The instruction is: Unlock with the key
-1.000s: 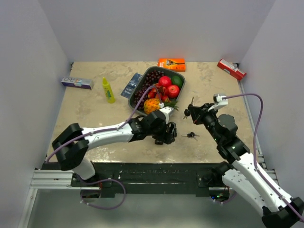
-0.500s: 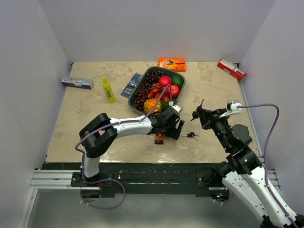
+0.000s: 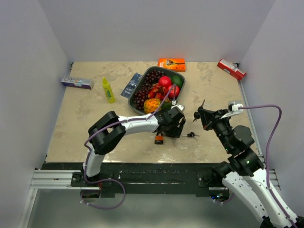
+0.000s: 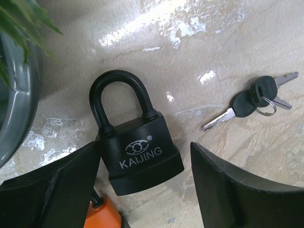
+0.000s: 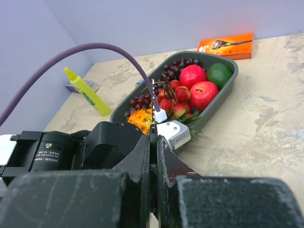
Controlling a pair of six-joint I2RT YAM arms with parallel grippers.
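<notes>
Though hidden overhead, the padlock (image 4: 139, 153) sits within the spread left end effector (image 4: 142, 183); the right end effector (image 5: 153, 138) pinches a key (image 3: 201, 103)

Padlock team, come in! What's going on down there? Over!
Left tool open, astride padlock, shackle closed. Right tool shut. Keys lie loose beside padlock. Nothing between them.

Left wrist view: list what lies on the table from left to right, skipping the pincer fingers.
In order: grey tray rim → black padlock → bunch of keys.
</notes>
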